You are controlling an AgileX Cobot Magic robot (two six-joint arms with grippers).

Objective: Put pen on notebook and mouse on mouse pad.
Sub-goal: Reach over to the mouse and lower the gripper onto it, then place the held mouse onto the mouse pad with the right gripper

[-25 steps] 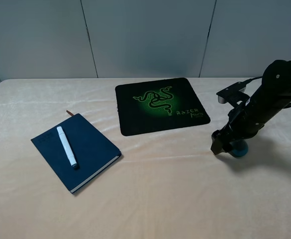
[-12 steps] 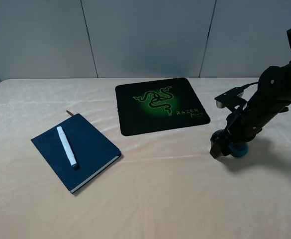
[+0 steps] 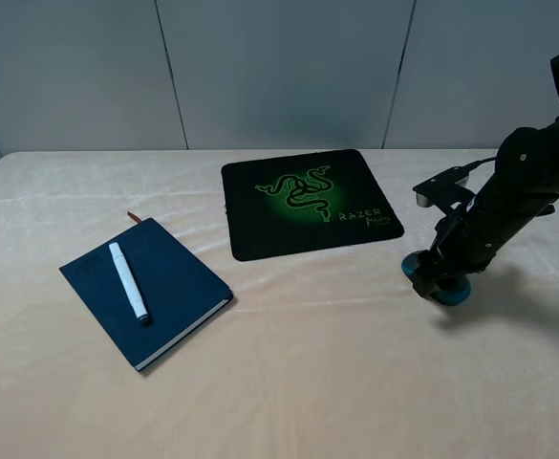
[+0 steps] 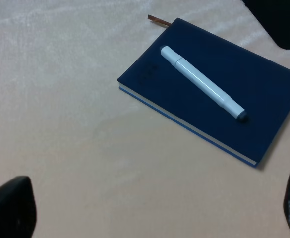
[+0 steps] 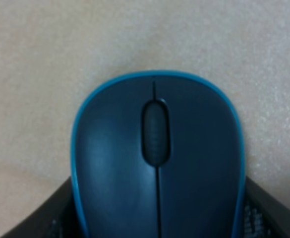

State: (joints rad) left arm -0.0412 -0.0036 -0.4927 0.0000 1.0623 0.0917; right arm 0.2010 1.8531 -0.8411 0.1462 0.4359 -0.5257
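The white pen [image 3: 128,280] [image 4: 202,82] lies diagonally on the navy notebook [image 3: 174,292] [image 4: 254,119] at the table's left. Right of the black mouse pad [image 3: 308,203] with its green logo, the blue-sided mouse [image 3: 454,297] [image 5: 157,158] rests on the cloth. My right gripper [image 3: 439,280] [image 5: 159,213] is down over it, shut on its sides, with dark fingers [image 5: 55,218] showing at both flanks. My left gripper [image 4: 152,208] hovers open near the notebook, holding nothing, and is out of the high view.
A cream cloth [image 3: 308,373] covers the table, and a grey panelled wall [image 3: 279,67] stands behind it. A corner of the mouse pad [image 4: 278,20] shows beyond the notebook in the left wrist view. The notebook's brown ribbon [image 3: 134,217] pokes out at its far corner.
My right gripper has sunk lower over the mouse and its jaws have closed on its sides. Pen, notebook and mouse pad have not moved.
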